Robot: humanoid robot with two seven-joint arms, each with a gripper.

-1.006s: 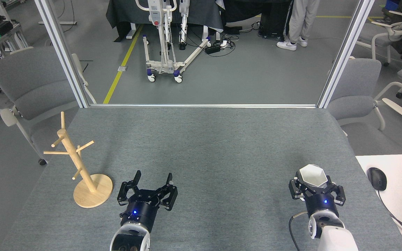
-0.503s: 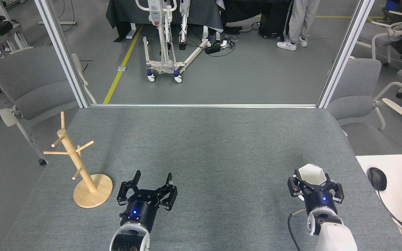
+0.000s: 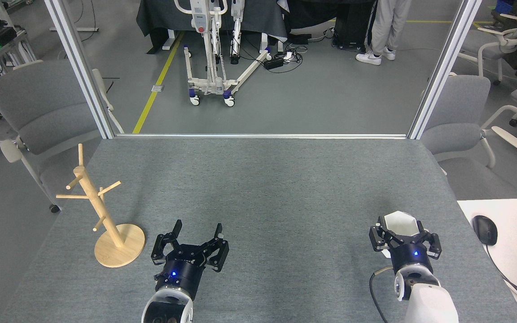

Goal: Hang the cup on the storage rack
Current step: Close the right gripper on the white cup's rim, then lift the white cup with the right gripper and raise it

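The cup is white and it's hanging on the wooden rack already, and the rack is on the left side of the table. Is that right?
Not quite. The cup is white, but it is not hanging on the wooden rack yet; it sits at the right gripper, on the right side of the table. The rack does stand on the left side, with bare pegs. The head view shows this.
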